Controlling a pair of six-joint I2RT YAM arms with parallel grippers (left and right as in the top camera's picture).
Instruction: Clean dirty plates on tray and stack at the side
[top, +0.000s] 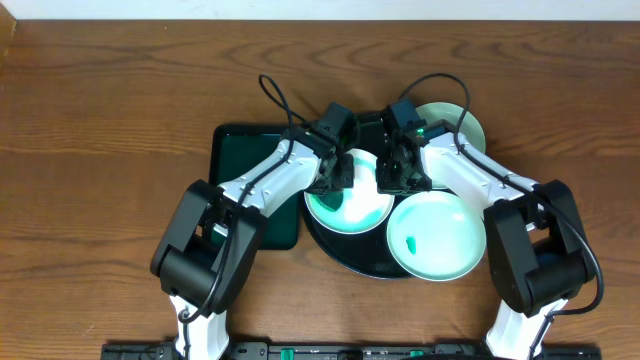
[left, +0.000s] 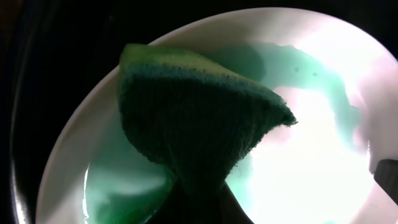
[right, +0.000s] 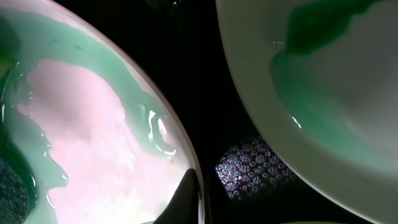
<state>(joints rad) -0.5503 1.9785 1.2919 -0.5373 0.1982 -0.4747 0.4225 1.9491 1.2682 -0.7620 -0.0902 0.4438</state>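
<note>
The black round tray (top: 345, 255) holds a plate (top: 362, 208) smeared with green liquid and, to its right, a plate (top: 435, 238) with a small green smudge. A third plate (top: 462, 124) lies at the tray's back right edge, partly hidden by my right arm. My left gripper (top: 335, 180) (left: 199, 208) is shut on a green and yellow sponge (left: 193, 112) pressed onto the smeared plate (left: 323, 143). My right gripper (top: 395, 178) (right: 198, 199) is shut on that plate's rim (right: 180, 134). The third plate fills the right wrist view's upper right.
A dark green rectangular tray (top: 245, 165) lies left of the round tray, under my left arm. Brown wooden table (top: 100, 150) surrounds everything. Both arms cross over the round tray's back half.
</note>
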